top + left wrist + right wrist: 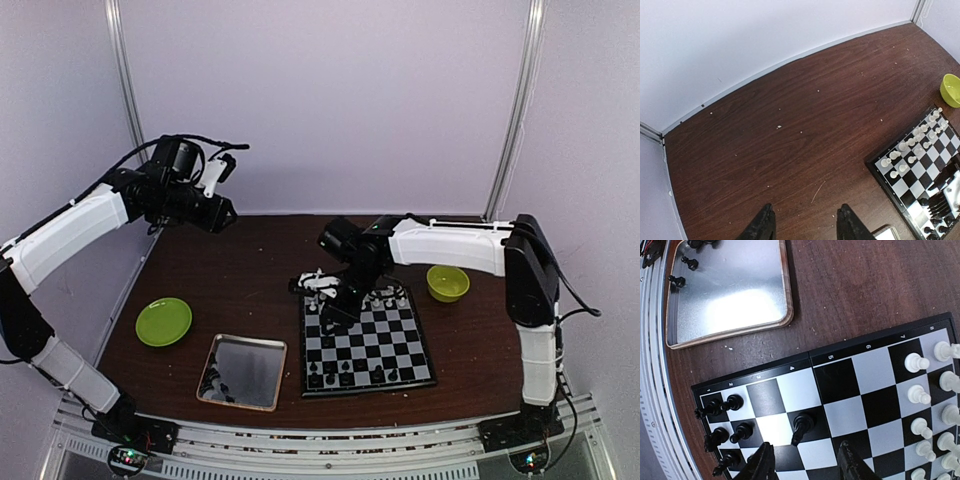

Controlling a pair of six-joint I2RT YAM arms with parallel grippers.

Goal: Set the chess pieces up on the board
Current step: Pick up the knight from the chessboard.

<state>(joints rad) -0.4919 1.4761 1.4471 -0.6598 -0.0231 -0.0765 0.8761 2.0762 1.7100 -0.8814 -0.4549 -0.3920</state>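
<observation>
The board (375,345) lies at the table's middle right, with white chess pieces (385,298) on its far rows and black chess pieces (345,372) on its near rows. My right gripper (335,305) hovers open and empty over the board's far left part. In the right wrist view its gripper (807,461) is just short of a lone black piece (802,426) on a dark square of the board (855,390). More black pieces (722,432) stand at the left and white pieces (920,395) at the right. My left gripper (228,212) is raised high at the back left, open and empty (807,225).
A shiny metal tray (250,365) lies left of the board; the right wrist view shows it (730,295) holding a few black pieces (687,262). A green plate (163,321) sits at the left. A yellow-green bowl (447,283) sits right of the board's far edge.
</observation>
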